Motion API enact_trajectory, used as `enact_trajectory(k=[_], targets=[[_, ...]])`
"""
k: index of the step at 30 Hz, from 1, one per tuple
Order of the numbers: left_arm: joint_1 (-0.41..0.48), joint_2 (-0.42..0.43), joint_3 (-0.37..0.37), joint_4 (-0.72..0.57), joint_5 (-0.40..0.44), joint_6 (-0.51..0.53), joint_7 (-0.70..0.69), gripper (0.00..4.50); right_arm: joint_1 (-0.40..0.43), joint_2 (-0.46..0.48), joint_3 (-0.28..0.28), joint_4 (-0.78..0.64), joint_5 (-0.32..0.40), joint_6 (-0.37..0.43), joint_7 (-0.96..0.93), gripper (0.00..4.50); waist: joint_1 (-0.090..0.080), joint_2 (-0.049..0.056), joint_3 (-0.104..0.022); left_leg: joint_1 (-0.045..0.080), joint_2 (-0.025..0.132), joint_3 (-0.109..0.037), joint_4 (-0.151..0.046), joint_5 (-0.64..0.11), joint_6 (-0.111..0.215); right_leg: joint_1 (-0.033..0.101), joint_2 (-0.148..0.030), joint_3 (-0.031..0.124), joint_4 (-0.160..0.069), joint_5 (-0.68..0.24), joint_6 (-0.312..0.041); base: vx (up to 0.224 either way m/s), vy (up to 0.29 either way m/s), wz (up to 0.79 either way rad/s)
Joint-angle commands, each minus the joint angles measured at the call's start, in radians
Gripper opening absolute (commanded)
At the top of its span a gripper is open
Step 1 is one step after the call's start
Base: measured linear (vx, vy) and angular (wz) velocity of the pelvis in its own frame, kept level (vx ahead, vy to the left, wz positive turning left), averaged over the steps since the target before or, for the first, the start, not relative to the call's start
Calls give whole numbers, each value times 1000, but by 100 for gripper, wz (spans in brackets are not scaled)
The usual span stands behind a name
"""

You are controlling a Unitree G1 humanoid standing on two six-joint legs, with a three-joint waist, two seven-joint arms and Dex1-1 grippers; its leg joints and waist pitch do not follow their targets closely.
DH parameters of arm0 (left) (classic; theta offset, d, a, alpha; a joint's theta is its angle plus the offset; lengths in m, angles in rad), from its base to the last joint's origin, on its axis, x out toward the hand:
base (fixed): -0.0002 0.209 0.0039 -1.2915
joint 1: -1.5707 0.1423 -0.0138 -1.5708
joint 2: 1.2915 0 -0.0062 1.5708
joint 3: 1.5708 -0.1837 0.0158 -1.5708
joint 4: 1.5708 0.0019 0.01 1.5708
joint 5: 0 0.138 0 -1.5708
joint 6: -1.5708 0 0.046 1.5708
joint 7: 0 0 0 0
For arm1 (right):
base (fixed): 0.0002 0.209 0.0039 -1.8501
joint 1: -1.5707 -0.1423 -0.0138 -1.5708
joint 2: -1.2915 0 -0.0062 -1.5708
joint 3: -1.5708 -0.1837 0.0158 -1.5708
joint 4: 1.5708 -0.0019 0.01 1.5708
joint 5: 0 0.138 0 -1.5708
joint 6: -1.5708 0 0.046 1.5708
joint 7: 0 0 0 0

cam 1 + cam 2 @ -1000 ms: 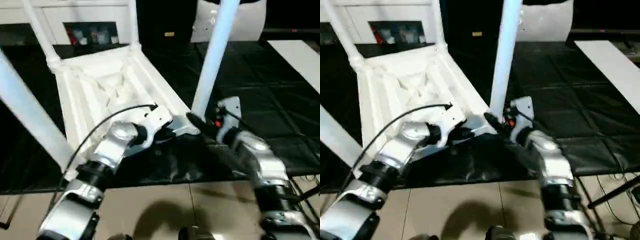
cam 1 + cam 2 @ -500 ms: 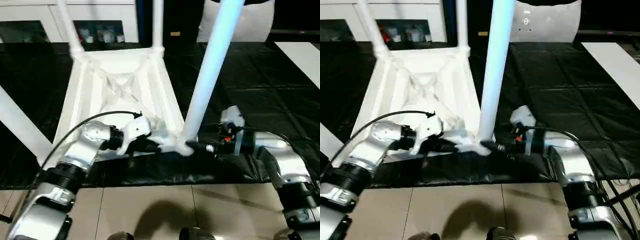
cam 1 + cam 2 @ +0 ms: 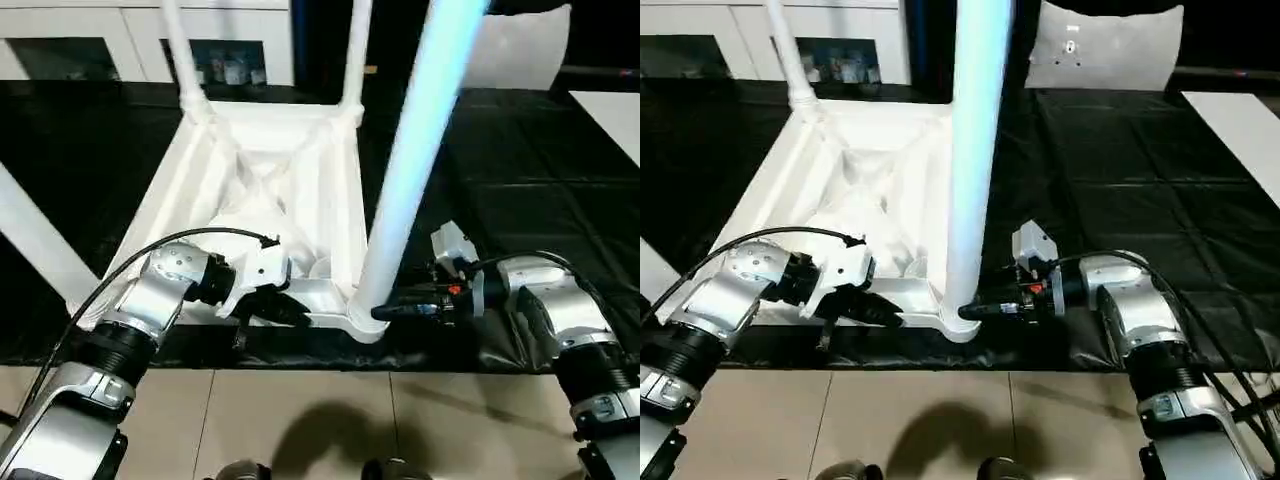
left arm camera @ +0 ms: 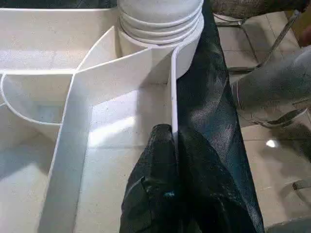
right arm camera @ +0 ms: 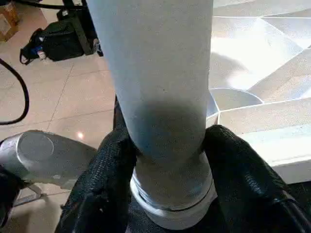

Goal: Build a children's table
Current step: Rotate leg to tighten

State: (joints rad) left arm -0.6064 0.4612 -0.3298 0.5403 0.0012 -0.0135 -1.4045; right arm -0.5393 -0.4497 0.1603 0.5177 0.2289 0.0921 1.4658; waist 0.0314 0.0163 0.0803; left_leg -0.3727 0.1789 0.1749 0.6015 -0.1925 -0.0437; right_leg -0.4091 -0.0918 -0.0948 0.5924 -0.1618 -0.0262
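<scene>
The children's table (image 3: 270, 190) lies upside down on a black mat (image 3: 540, 170), its ribbed underside facing up and its near edge close to the mat's front border, beyond which is tiled floor (image 3: 300, 420). Legs stand up from its corner sockets: the near right leg (image 3: 415, 160) rises tall and tapered from its socket, a far leg (image 3: 180, 60) and another far leg (image 3: 356, 50) stand at the back corners, and a fourth leg (image 3: 35, 245) slants up at the near left.

My right gripper (image 3: 385, 312) is at the base of the near right leg. In the right wrist view my two black fingers (image 5: 109, 179) sit on either side of the leg's lower end, just above its flared collar, pressed against it; I hold the leg closed between them.

My left gripper (image 4: 172, 138) is at the table's near rim, left of that corner. In the left wrist view the thin upright rim wall runs between my fingers, with the ringed collar of the corner socket beyond; the fingers are closed onto that wall, one inside, one outside against the mat.

White cabinets (image 3: 90, 40) stand behind the mat, and a white panel (image 3: 1105, 50) stands further right.
</scene>
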Motion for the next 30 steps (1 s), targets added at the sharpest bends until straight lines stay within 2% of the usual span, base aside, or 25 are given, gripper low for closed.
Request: enact_trajectory(k=[1,6,13,17,18,20,22,23,25,26,27,29,30], targets=[[-15,-8,-33,-29,-3,-17,-41,0,-18,6,6,9,-8,-22,6,202,-3,-11,-80,10,56,-6,-66,-139,102,61,-60,55,-55,-195,-272,0,0,0],[-11,-9,-31,-30,-1,-20,-42,0,-22,9,16,16,-5,-24,27,193,-3,-10,-82,10,55,-6,-65,-135,100,61,-59,55,-55,-201,-266,0,0,0],[-10,-9,-34,-25,2,-24,-35,0,-11,7,16,13,-7,-30,12,191,-2,-6,-88,9,54,-7,-61,-113,112,64,-57,54,-50,-155,-279,0,0,0],[-10,-26,-24,-29,4,3,10,0,16,11,11,-32,14,27,-2,191,0,-6,-87,10,55,-7,-62,-113,110,65,-56,54,-50,-155,-277,0,0,0],[-7,-38,-15,-35,2,19,36,0,36,13,9,-60,26,53,-7,191,1,-3,-88,10,54,-7,-61,-112,109,65,-57,54,-49,-153,-279,0,0,0],[-6,-70,3,-40,1,63,106,0,83,20,12,-117,46,82,-17,191,7,-4,-88,13,57,-7,-61,-110,112,63,-57,55,-49,-146,-280,0,0,0],[-3,-99,13,-55,0,105,159,0,130,33,14,-169,62,110,-44,191,13,-6,-84,15,55,-5,-64,-143,100,62,-58,54,-58,-207,-266,0,0,0],[-2,-111,16,-62,0,123,179,0,144,42,11,-181,62,121,-68,191,16,-6,-79,17,56,-6,-67,-169,86,60,-60,55,-67,-264,-248,0,0,0],[-2,-139,21,-74,1,156,221,0,167,71,0,-194,48,133,-150,191,15,-7,-76,19,54,-8,-69,-200,71,60,-61,54,-75,-328,-227,0,0,0],[-4,-162,24,-81,3,182,254,0,181,104,-11,-197,18,134,-248,191,10,-10,-73,18,51,-10,-71,-216,51,57,-63,54,-83,-400,-194,0,0,0],[-5,-172,25,-84,5,192,267,0,186,118,-15,-201,2,138,-293,191,7,-9,-71,18,49,-11,-72,-226,44,55,-62,53,-86,-424,-185,0,0,0],[-9,-185,27,-85,7,206,286,0,190,144,-24,-204,-16,149,-361,191,-11,-13,-70,17,43,-18,-74,-264,28,55,-62,45,-97,-516,-141,0,0,0],[-19,-213,32,-86,11,235,325,0,190,201,-53,-212,-28,184,-485,191,-11,-13,-70,17,43,-18,-74,-264,28,55,-62,45,-97,-516,-141,0,0,0]])
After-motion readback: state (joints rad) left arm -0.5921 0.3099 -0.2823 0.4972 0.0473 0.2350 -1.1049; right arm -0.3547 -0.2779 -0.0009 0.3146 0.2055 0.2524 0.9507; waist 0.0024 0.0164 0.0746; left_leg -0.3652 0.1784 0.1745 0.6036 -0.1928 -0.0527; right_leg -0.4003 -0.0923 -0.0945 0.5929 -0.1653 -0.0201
